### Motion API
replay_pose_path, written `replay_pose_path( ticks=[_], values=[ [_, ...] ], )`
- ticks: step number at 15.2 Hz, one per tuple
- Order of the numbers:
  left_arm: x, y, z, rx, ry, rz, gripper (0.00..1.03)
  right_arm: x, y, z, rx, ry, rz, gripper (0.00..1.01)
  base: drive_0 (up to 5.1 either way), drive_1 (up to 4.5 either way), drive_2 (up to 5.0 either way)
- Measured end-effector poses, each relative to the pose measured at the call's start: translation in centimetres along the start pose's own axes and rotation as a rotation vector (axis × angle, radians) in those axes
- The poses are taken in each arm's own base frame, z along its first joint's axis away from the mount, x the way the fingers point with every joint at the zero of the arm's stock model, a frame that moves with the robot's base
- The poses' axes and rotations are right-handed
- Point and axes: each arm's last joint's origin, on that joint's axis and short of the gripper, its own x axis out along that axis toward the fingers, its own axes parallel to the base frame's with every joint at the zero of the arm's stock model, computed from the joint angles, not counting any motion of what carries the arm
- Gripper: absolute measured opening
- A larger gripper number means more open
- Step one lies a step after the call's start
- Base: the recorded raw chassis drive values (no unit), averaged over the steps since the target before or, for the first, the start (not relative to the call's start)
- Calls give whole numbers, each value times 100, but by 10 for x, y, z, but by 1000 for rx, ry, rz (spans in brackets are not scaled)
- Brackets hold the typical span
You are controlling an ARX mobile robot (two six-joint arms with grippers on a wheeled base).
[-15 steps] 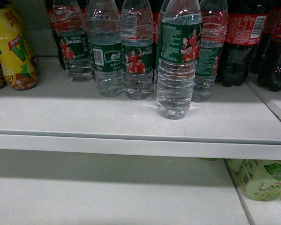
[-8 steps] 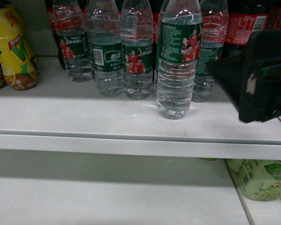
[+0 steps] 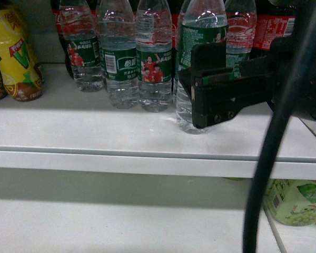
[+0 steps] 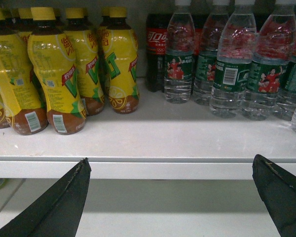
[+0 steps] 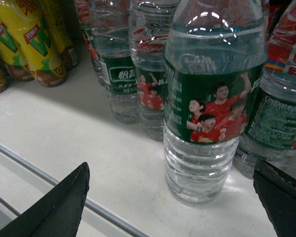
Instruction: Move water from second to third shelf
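- Standing upright at the front of the shelf (image 3: 147, 138), ahead of its row: the water bottle (image 5: 213, 103), green label facing out, long axis vertical.
- Level with the bottle's lower body in the head view and reaching in from the right: the right gripper (image 3: 206, 87), spread wide and holding nothing.
- Seen from the right wrist, one dark finger (image 5: 52, 207) low at the left and the other low at the right, with the bottle framed between them but a little right of centre; not yet touching, as far as the view allows.
- Nearer by far: the right arm. Parked lower down and off to the left, facing the yellow tea bottles (image 4: 59, 74): the left gripper (image 4: 172, 197), likewise open and empty.
- Likely called for next: a straight push forward to bring the fingers either side of the bottle, then a squeeze.
- Waiting below: the lower shelf (image 3: 121, 216), the probable destination.
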Motion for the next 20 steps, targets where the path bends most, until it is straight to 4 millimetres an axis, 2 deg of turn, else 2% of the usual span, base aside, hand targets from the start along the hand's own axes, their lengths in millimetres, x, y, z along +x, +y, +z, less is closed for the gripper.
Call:
replay_pose_path(
  ticks=[3, 5, 13, 14, 16, 20],
  values=[
    [0, 0, 0, 0, 0, 0, 98, 19, 5, 8, 6, -13, -32, 98, 0, 0, 0],
    [0, 0, 0, 0, 0, 0, 98, 33, 7, 6, -1, 11, -59, 98, 0, 0, 0],
    [0, 0, 0, 0, 0, 0, 98, 64, -5, 16, 34, -1, -165, 98, 0, 0, 0],
    [0, 0, 0, 0, 0, 0, 98, 73, -14, 17, 54, 1, -203, 98, 0, 0, 0],
    [0, 0, 0, 0, 0, 0, 98, 80, -19, 22, 71, -15, -216, 98, 0, 0, 0],
    [0, 0, 0, 0, 0, 0, 98, 90, -19, 26, 92, -21, -214, 98, 0, 0, 0]
  ],
)
